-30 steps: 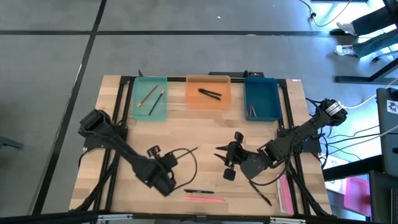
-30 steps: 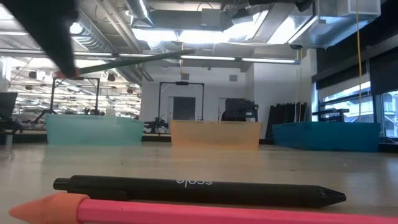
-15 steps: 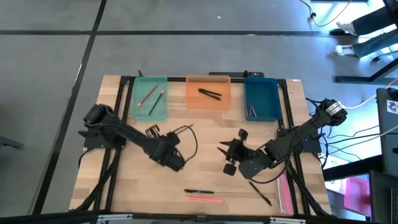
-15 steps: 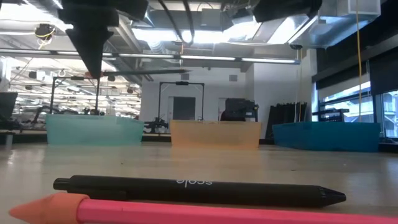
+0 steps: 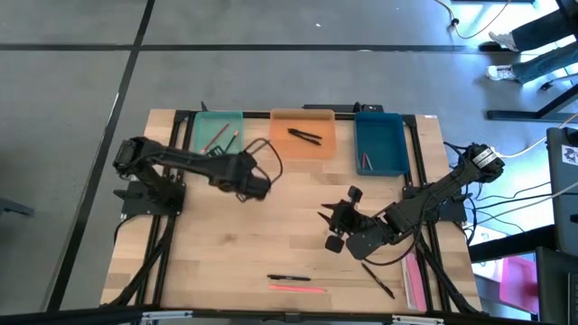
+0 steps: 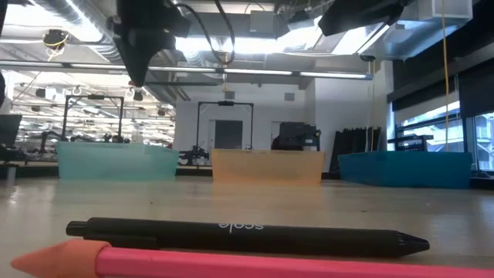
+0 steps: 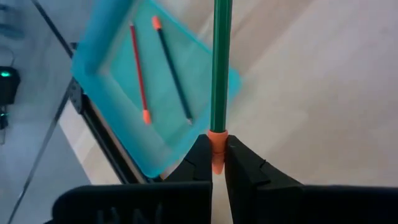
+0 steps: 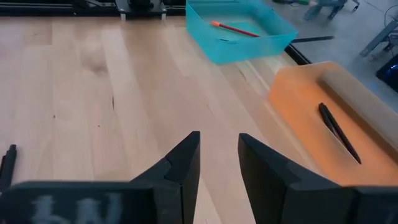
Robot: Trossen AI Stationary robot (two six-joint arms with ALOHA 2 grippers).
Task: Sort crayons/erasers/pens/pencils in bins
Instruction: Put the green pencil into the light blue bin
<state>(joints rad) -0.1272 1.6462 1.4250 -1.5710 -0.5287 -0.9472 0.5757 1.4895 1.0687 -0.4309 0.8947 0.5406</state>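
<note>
Green pencil (image 7: 221, 68) gripped by its orange end beside teal bin (image 7: 93, 59).

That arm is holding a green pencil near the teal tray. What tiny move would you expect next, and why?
Probably a short carry over the teal-green bin, then let go. The left gripper pinches a green pencil by its orange end, and that bin already holds two pencils.

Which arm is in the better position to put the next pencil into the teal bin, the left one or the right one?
The left. The left gripper is shut on a green pencil next to the teal bin. The right gripper is open, holds nothing, and sits mid-table, far from that bin.
</note>
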